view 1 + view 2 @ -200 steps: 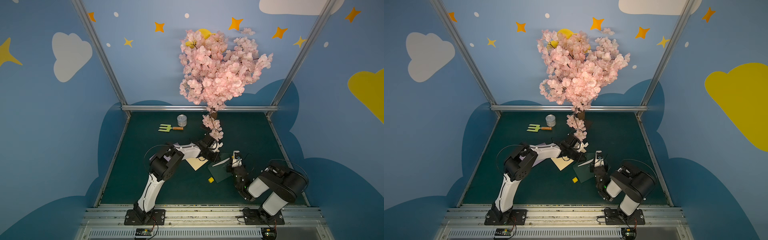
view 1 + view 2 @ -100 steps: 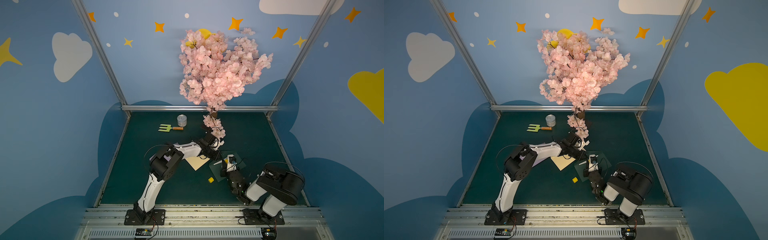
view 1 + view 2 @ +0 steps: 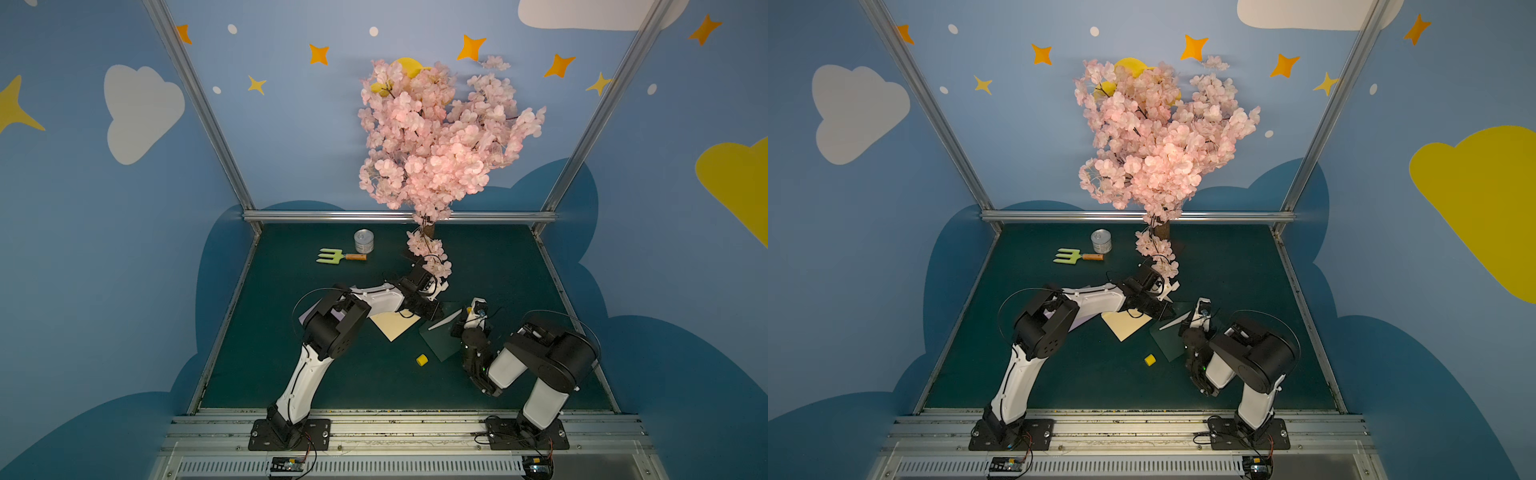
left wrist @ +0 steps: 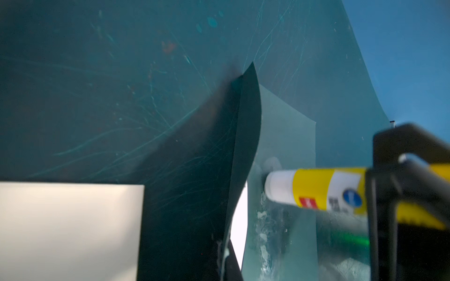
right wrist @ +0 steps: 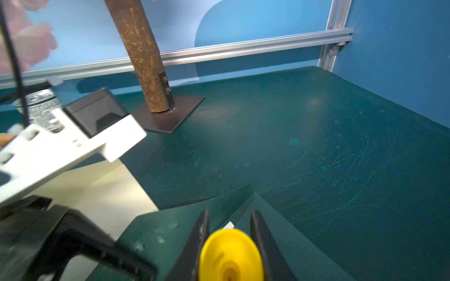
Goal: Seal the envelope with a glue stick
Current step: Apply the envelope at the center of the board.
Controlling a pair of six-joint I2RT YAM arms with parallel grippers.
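While gripped round its yellow barrel, touches white tip to the pale inner face of a raised flap: glue stick, uncapped, lying close to level. Whitish glue smears on that face just beside the contact. Clamped by right gripper, jaws narrow, one black finger on each side of the barrel. Flap belonging to dark green envelope, body flat on the green table about mid-table, directly before the right arm. Flap stood up and bowed, its edge running down into left gripper, jaws fully closed and, as far as can be seen, pinching that edge. Just beside, on the left arm's side: cream envelope, flat, a corner pointing toward the robot, far end tucked under the left gripper. Nearer the robot, apart from both envelopes: small yellow cap, alone on the table. Toward the back rail: green garden fork with orange handle, lying just beside an upright tin can. Further toward the right arm's side, pink blossom tree, brown trunk fixed to a dark base plate.
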